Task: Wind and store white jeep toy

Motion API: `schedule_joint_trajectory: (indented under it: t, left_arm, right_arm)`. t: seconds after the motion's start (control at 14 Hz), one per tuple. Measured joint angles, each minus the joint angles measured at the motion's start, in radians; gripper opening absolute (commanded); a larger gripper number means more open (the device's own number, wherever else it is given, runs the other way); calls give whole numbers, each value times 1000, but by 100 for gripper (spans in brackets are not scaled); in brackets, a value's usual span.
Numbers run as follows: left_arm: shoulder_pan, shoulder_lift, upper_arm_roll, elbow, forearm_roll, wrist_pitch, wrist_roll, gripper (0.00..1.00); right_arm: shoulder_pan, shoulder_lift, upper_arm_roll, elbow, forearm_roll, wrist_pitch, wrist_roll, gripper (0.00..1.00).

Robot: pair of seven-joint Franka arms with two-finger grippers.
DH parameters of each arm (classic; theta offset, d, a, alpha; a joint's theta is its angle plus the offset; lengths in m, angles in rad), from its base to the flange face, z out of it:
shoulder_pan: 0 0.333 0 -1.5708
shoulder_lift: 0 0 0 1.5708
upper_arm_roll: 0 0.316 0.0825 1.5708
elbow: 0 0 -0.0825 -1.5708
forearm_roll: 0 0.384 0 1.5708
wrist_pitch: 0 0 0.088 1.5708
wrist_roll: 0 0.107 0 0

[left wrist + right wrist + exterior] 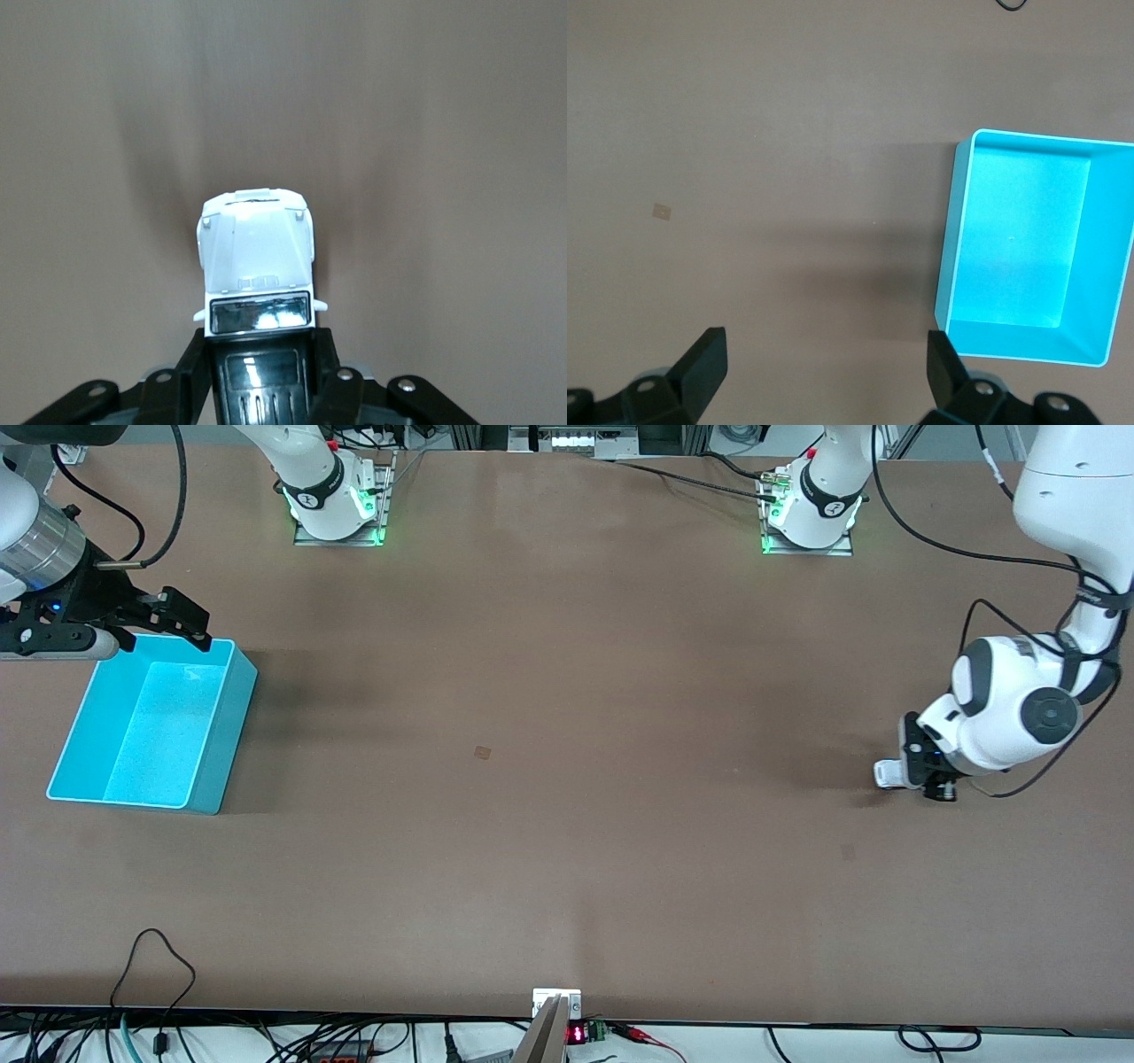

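Observation:
The white jeep toy [887, 773] is tiny, with a dark windscreen and a black ribbed roof. It sits low at the table toward the left arm's end. My left gripper [921, 772] is shut on its rear half. In the left wrist view the white jeep toy [257, 257] sticks out nose-first from my left gripper [259, 372], and black fingers [193, 367] press on both sides of it. My right gripper [190, 622] hangs open over the corner of the cyan bin [217, 726] nearest the right arm's base. In the right wrist view my right gripper [824, 363] holds nothing.
The cyan bin [954, 239] holds nothing and stands toward the right arm's end. A small square mark [483, 752] lies mid-table. Cables and a small display run along the table edge nearest the front camera.

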Motion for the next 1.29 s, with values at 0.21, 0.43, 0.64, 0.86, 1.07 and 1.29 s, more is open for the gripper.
schedule_joint_trajectory:
  t: [0.21, 0.43, 0.64, 0.86, 1.07, 1.29]
  left_arm:
    - [65, 11, -1, 18, 0, 5, 77, 30]
    - [113, 19, -2, 29, 0, 11, 142, 30]
    - [133, 23, -4, 36, 0, 12, 171, 31]
    - [136, 24, -5, 36, 0, 12, 177, 71]
    - [140, 40, -5, 31, 0, 1, 182, 100]
    - [146, 61, -5, 37, 0, -4, 189, 100]
  right_arm:
    - [0, 0, 0, 0, 0, 0, 0, 100]
    - [0, 0, 0, 0, 0, 0, 0, 100]
    - [0, 0, 0, 0, 0, 0, 0, 100]
    - [0, 0, 0, 0, 0, 0, 0, 100]
    - [0, 0, 0, 0, 0, 0, 0, 100]
    - [0, 1, 0, 0, 0, 0, 0, 100]
